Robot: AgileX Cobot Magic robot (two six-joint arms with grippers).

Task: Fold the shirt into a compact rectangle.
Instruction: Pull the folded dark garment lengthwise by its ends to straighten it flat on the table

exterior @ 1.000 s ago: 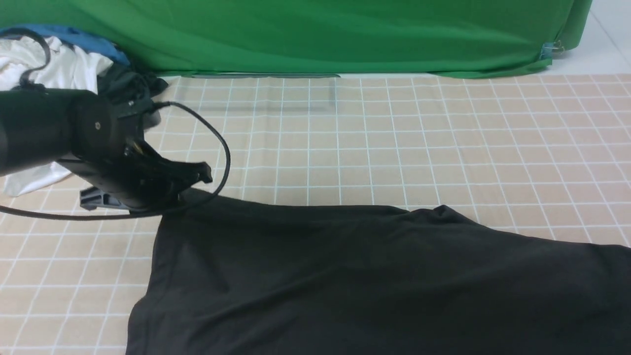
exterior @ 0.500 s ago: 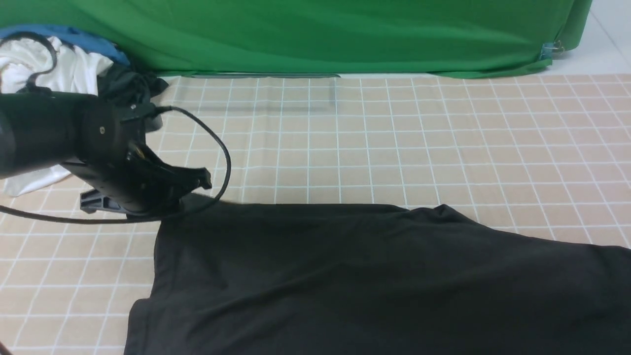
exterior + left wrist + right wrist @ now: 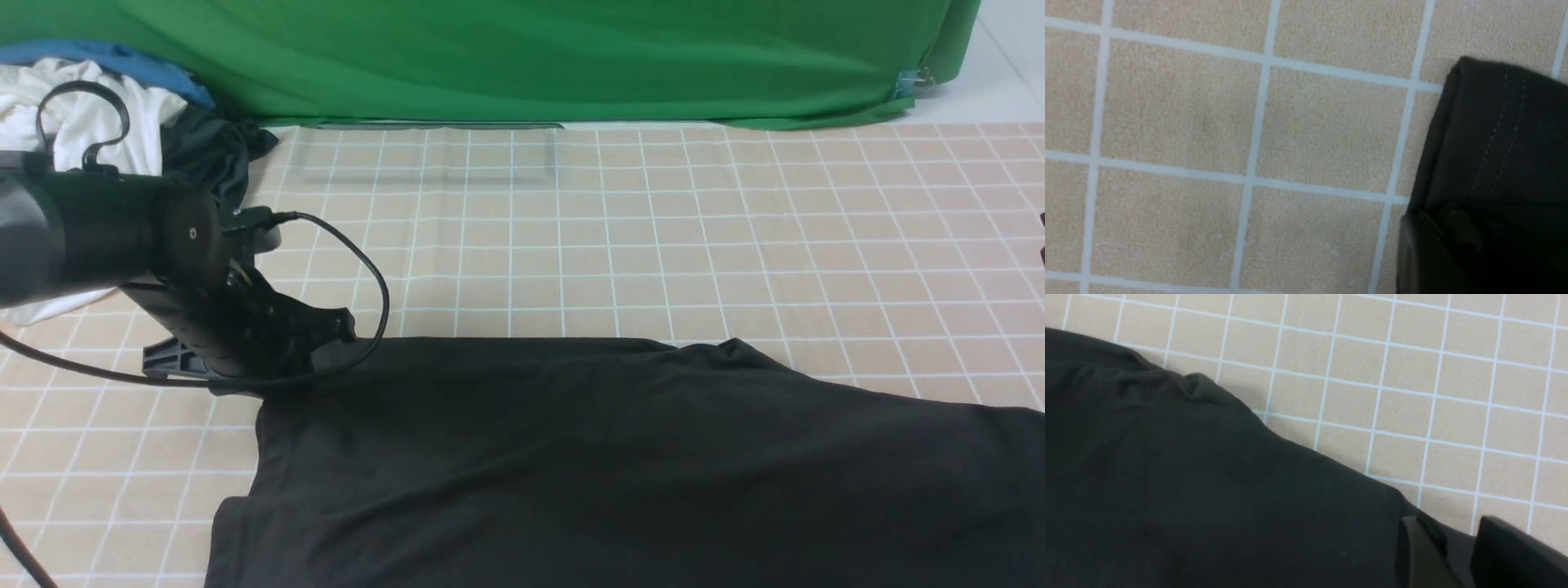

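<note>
The black shirt (image 3: 612,457) lies spread over the near half of the checked cloth, back side up, and runs off the right edge. My left gripper (image 3: 339,327) hovers low at its far-left corner. In the left wrist view the stitched hem corner (image 3: 1498,134) runs into shadow beside one dark finger (image 3: 1417,253), and the jaws' stand is hidden there. My right gripper (image 3: 1447,535) shows only in its wrist view, with its fingers apart and the shirt's (image 3: 1188,477) edge lying well below them.
A pile of white (image 3: 82,114), blue (image 3: 122,61) and dark grey (image 3: 208,147) clothes sits at the far left. A green backdrop (image 3: 531,57) closes the back. The left arm's cable (image 3: 371,269) loops over the checked tablecloth (image 3: 653,229).
The left arm has sunk lower and shifted slightly right. The shirt's far-left corner, lifted toward the gripper before, now lies flatter on the cloth.
</note>
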